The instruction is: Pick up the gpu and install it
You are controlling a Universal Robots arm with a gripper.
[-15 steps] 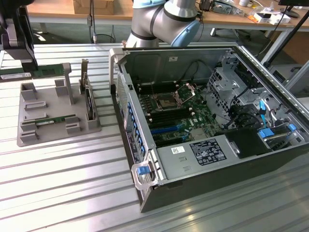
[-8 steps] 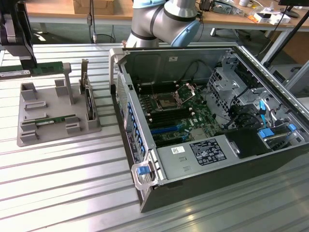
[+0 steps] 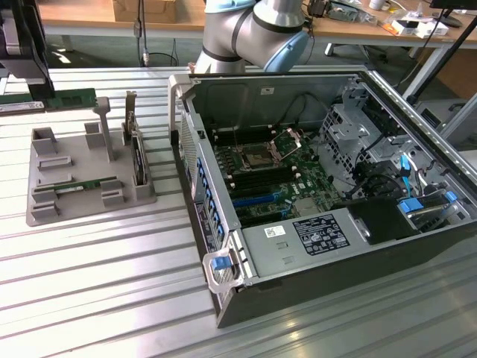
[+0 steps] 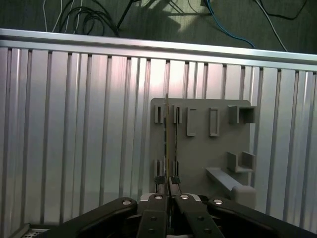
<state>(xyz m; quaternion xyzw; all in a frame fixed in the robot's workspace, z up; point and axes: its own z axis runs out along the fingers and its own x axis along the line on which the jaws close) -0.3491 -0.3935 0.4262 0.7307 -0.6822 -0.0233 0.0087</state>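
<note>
Hovering with gripper (image 4: 168,191) shut on a thin green memory module, held in line with the jaws.

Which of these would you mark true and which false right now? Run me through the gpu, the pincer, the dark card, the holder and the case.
1. The gpu stands on edge in the gray holder. True.
2. The pincer is wide open. False: it is shut.
3. The computer case is open, with its motherboard exposed. True.
4. The dark card with the metal bracket lies flat inside the case. False: it stands upright in the holder, at the end nearest the case.
5. The holder sits at the exterior view's right of the case. False: it sits at the exterior view's left.
</note>
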